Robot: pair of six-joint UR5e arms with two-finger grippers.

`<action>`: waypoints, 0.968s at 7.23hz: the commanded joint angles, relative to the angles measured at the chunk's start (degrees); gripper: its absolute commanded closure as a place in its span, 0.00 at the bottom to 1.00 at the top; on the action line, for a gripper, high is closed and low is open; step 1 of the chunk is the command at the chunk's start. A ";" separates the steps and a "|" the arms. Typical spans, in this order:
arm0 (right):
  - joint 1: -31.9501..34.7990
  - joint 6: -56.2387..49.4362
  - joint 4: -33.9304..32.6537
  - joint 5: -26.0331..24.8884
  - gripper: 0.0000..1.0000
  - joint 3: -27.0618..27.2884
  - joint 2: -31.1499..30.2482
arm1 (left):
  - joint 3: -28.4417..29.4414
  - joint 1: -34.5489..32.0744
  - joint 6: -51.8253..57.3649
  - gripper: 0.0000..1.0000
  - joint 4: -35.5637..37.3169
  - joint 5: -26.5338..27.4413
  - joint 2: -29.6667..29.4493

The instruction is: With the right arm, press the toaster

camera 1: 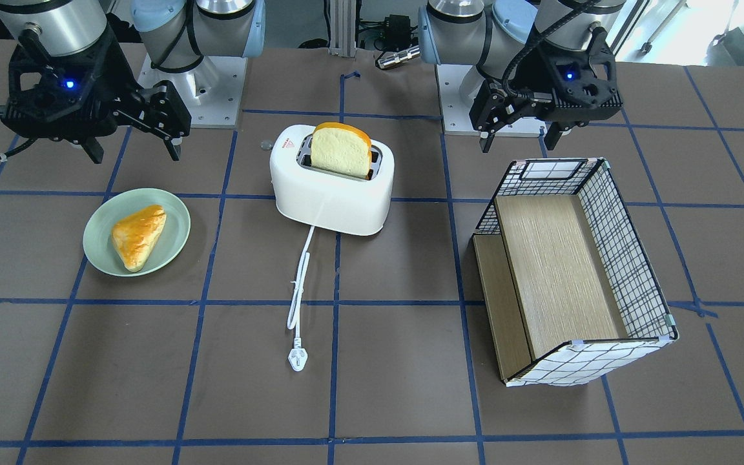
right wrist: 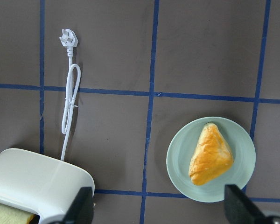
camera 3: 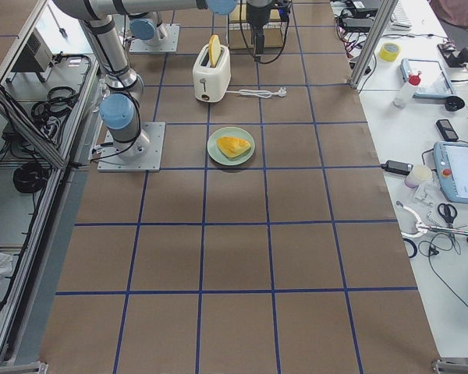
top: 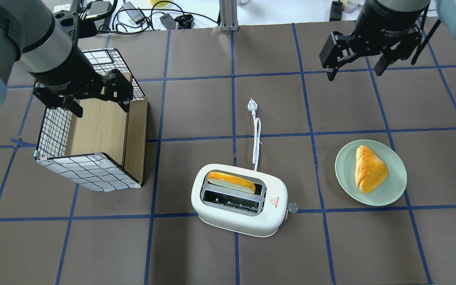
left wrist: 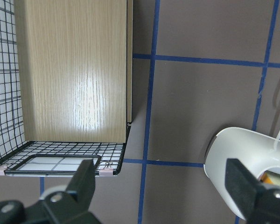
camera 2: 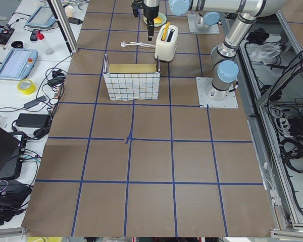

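The white toaster [camera 1: 333,194] stands mid-table with a bread slice [camera 1: 341,152] upright in one slot, and its cord and plug [camera 1: 297,359] lie on the mat. In the overhead view the toaster [top: 240,217] has a small side knob [top: 292,206] toward the plate. My right gripper [top: 354,73] is open and empty, raised beyond the plate and well away from the toaster; it also shows in the front view [camera 1: 134,154]. My left gripper [top: 101,110] is open and empty above the basket. The right wrist view shows the toaster's corner [right wrist: 32,179].
A green plate [top: 394,190] with a golden pastry [top: 368,169] lies to the toaster's right. A grid-patterned basket [top: 85,172] with a wooden insert lies tipped on the left. Blue tape lines cross the brown mat.
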 commanded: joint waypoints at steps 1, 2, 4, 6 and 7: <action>0.00 0.01 0.00 -0.09 0.00 0.05 -0.08 | 0.00 0.00 0.00 0.00 -0.05 0.00 0.00; 0.00 0.01 0.00 -0.09 0.00 0.05 -0.08 | 0.00 0.00 0.00 0.00 -0.05 0.00 0.00; 0.00 0.01 0.09 -0.09 0.00 0.05 -0.08 | 0.00 0.00 0.00 0.00 0.04 0.00 0.00; 0.09 0.18 0.18 -0.09 0.00 0.31 -0.08 | 0.00 0.00 0.00 0.00 -0.05 0.00 0.00; 0.09 0.53 0.35 -0.09 0.00 0.57 -0.16 | 0.00 0.00 0.00 0.00 -0.05 0.00 0.00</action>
